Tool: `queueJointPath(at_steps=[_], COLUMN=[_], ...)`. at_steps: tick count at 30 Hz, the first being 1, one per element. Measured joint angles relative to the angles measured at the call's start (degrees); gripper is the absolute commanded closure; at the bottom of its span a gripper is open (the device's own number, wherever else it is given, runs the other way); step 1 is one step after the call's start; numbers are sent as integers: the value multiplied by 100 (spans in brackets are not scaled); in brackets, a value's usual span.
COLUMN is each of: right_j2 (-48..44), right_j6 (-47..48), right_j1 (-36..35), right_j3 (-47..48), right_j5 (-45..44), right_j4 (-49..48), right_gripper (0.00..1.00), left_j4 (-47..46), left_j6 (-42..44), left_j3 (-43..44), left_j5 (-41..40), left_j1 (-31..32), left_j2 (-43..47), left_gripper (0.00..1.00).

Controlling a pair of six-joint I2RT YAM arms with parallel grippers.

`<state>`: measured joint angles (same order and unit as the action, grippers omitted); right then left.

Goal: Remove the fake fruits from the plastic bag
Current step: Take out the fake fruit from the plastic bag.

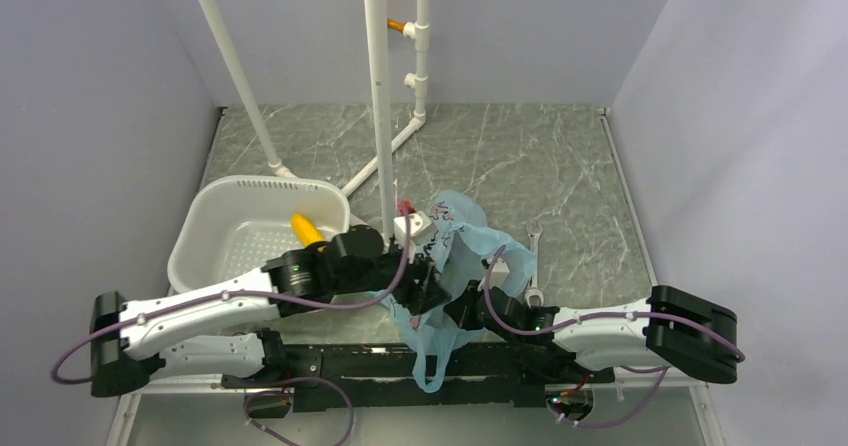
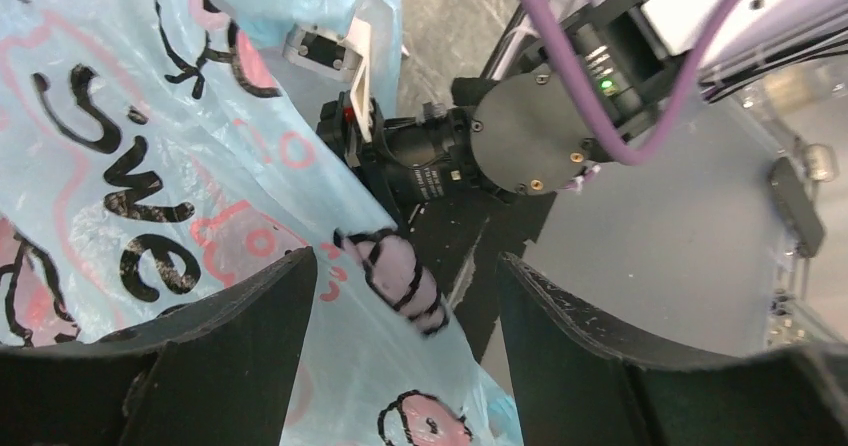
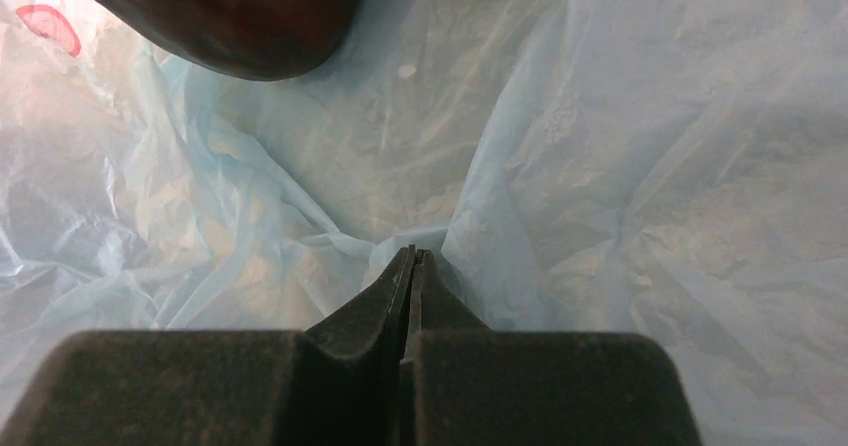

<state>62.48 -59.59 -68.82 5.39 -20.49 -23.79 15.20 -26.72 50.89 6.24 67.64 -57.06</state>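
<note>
The light-blue plastic bag (image 1: 462,234) with pink-and-black print lies crumpled at the table's near middle, one loop handle hanging over the front edge. My right gripper (image 3: 412,256) is shut on a fold of the bag's film (image 3: 600,166). The dark maroon fruit (image 3: 225,11) lies inside the bag just ahead of it. My left gripper (image 2: 405,296) is open over the printed bag (image 2: 150,166), which passes under its fingers (image 2: 250,336). The yellow fruit (image 1: 305,229) lies in the white basket (image 1: 215,216). The small bright red fruit is not clearly visible.
A silver wrench (image 1: 533,264) lies right of the bag. White pipe poles (image 1: 380,96) rise behind the bag. A small red thing (image 1: 405,207) shows at the pole's foot; I cannot tell what it is. Grey walls close in three sides.
</note>
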Motion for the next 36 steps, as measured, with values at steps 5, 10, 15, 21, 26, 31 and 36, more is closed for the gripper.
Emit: queueJointPath(at_steps=[5, 10, 15, 21, 26, 31, 36], right_j2=[-111, -42, -55, -105, -127, -76, -13], right_j6=[0, 0, 0, 0, 0, 2, 0], right_j1=[0, 0, 0, 0, 0, 0, 0], right_j3=[-31, -31, -31, -46, -63, -63, -52], right_j5=[0, 0, 2, 4, 2, 2, 2], right_j4=[11, 35, 15, 9, 17, -4, -15], right_gripper=[100, 100, 100, 100, 100, 100, 100], left_j4=[-170, -398, -629, -448, 688, 479, 142], left_j6=[109, 205, 229, 229, -15, 42, 140], left_j3=[109, 205, 610, 1237, 1978, 1709, 1711], left_j5=[-267, -199, -131, -304, -1556, -981, -15], left_j1=[365, 662, 664, 671, 695, 688, 708], left_j2=[-658, -522, -223, -197, -481, -428, -911], left_gripper=[26, 25, 23, 22, 29, 52, 68])
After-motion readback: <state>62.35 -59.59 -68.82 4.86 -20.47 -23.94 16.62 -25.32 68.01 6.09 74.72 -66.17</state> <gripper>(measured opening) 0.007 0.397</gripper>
